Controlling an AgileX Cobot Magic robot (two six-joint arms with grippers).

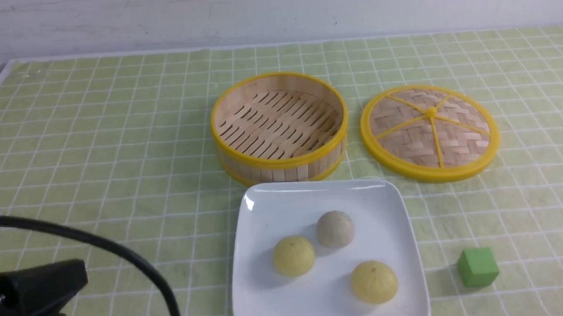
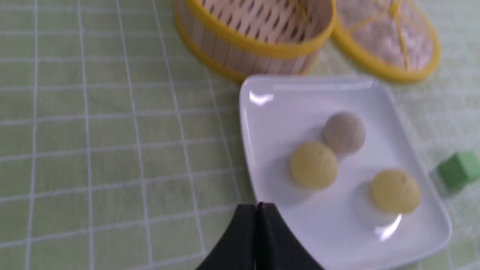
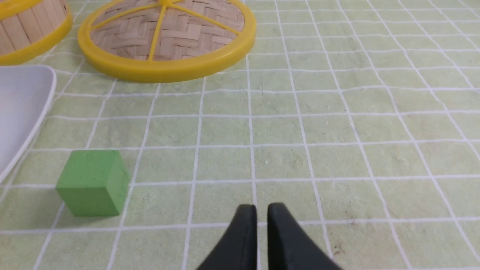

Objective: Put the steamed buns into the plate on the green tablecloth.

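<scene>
The white square plate (image 1: pixel 265 211) lies on the green tablecloth (image 1: pixel 96 152) at the front centre. On it sit two pale yellow buns (image 1: pixel 294 255) (image 1: pixel 374 281) and one beige-grey bun (image 1: pixel 335 229). In the left wrist view the plate (image 2: pixel 270 112) holds the same buns (image 2: pixel 313 165) (image 2: pixel 395 191) (image 2: pixel 344 132). My left gripper (image 2: pixel 256 205) is shut and empty, above the cloth well to the left of the plate. My right gripper (image 3: pixel 262 207) is shut and empty over bare cloth, away from the plate (image 3: pixel 18 101).
An open bamboo steamer basket (image 1: pixel 280 127) stands behind the plate, its woven lid (image 1: pixel 430 131) to the right of it. A green cube (image 1: pixel 477 266) lies right of the plate, also in the right wrist view (image 3: pixel 92 182). The left arm's body and cable (image 1: pixel 35 292) fill the front left corner.
</scene>
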